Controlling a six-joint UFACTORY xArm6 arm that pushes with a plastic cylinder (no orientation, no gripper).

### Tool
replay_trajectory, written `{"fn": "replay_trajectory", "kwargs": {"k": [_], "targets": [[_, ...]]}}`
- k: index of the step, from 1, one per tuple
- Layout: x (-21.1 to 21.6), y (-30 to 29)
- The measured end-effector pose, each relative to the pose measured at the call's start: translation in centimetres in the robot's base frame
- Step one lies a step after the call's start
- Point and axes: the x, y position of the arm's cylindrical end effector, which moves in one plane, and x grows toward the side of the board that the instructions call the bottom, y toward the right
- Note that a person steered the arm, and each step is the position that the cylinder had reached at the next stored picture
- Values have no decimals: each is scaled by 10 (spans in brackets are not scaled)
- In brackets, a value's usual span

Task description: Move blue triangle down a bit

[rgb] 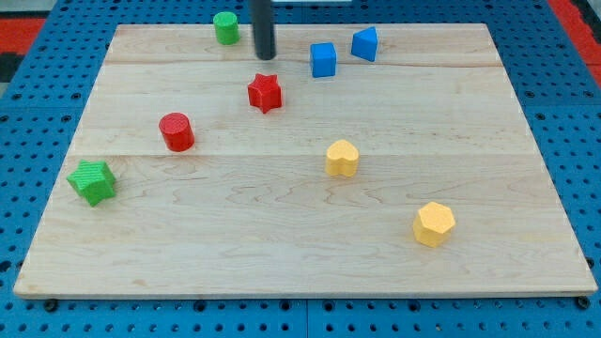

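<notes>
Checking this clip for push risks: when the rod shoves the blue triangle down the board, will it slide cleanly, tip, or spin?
The blue triangle sits low and flat on the smooth wooden board, so it probably slides, not tips. Its angled sides may make it spin under an off-centre push. My tip is well toward the view's left, beyond the blue cube, so it isn't touching it.

My tip [266,56] sits near the counter's [300,282] top edge. To its right, the blue cube [323,59] blocks the straight path to the blue triangle [365,44]. Just below the tip stands the red star [265,92]; the green cylinder [225,27] crowds its left.
</notes>
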Motion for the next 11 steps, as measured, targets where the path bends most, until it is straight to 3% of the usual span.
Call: {"fn": "replay_trajectory", "kwargs": {"k": [2, 5, 7, 8, 9, 10, 11], "targets": [[-6, 79], [-11, 118], [-57, 116], [-54, 167], [-42, 167], [-57, 170], [-39, 170]]}}
